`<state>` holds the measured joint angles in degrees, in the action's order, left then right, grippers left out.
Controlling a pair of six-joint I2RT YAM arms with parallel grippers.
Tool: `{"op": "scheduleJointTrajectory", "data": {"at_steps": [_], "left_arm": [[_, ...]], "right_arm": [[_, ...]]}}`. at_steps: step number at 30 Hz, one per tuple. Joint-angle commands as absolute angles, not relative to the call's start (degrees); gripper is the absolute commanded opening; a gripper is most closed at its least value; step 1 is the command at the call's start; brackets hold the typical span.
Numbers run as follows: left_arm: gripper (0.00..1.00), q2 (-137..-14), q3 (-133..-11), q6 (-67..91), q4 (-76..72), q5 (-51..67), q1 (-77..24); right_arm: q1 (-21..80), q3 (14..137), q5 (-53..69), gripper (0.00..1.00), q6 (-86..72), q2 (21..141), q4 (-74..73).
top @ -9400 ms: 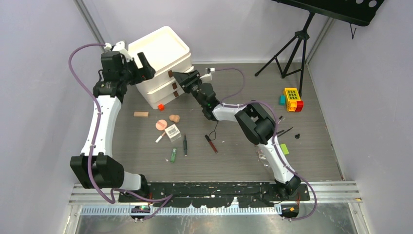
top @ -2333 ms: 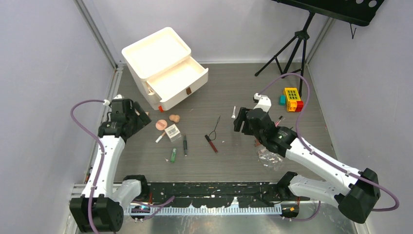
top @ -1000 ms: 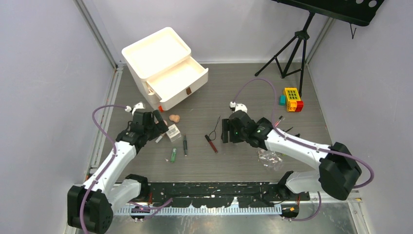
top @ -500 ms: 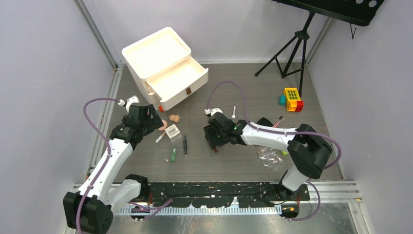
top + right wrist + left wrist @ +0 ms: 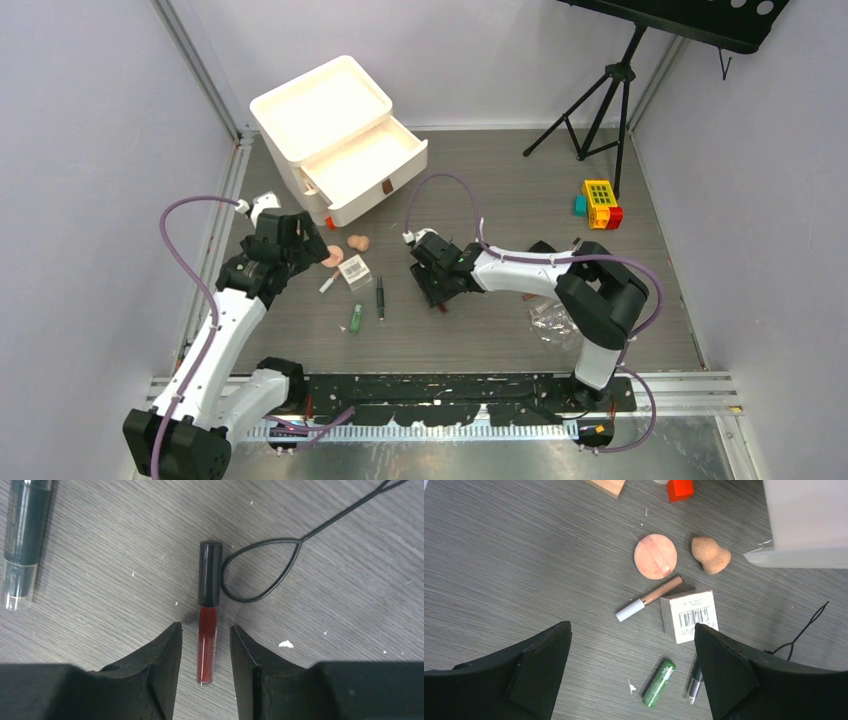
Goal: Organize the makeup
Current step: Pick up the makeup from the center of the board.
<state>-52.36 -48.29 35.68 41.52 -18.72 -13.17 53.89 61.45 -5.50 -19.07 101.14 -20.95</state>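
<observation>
Jaws of the right gripper (image 5: 205,632) are found narrowly parted, one on each side of the dark red lip-gloss tube with black cap (image 5: 207,610), with a gap visible on both sides. That tube is recorded lying flat on the grey wood-grain table (image 5: 340,630), its cap just beside a loop of thin black cord (image 5: 300,540). The left gripper (image 5: 631,627) is held wide apart and empty above the pink round puff (image 5: 655,556), peach sponge (image 5: 710,555), white-capped rose tube (image 5: 651,597), barcoded box (image 5: 689,615) and small green tube (image 5: 659,682), all near the white drawer unit (image 5: 335,135).
</observation>
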Motion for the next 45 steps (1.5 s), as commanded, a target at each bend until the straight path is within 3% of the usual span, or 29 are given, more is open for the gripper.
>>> {"op": "scheduleJointTrajectory", "data": {"at_steps": [1, 20, 25, 32, 45], "left_arm": [[0.96, -52.1, -52.0, 33.9, 43.1, -19.8, -13.0], [1.0, -53.1, -56.8, 31.3, 46.1, -18.8, -13.0], [1.0, -52.9, -57.3, 30.4, 46.2, -18.9, -12.9], [1.0, -53.0, -57.5, 29.6, 46.1, -19.0, -12.9], [1.0, -53.0, -59.2, 29.7, 47.2, -21.5, -12.2]], "right_arm": [[54.6, 63.4, -6.2, 0.45, -18.0, 101.5, -22.0], [55.9, 64.1, -8.6, 0.31, -17.4, 104.0, -24.2], [56.0, 64.2, -8.3, 0.19, -17.0, 103.9, -24.9], [56.4, 64.0, -7.3, 0.1, -17.0, 97.1, -25.6], [56.5, 68.1, -4.0, 0.04, -19.7, 83.8, -31.7]]}}
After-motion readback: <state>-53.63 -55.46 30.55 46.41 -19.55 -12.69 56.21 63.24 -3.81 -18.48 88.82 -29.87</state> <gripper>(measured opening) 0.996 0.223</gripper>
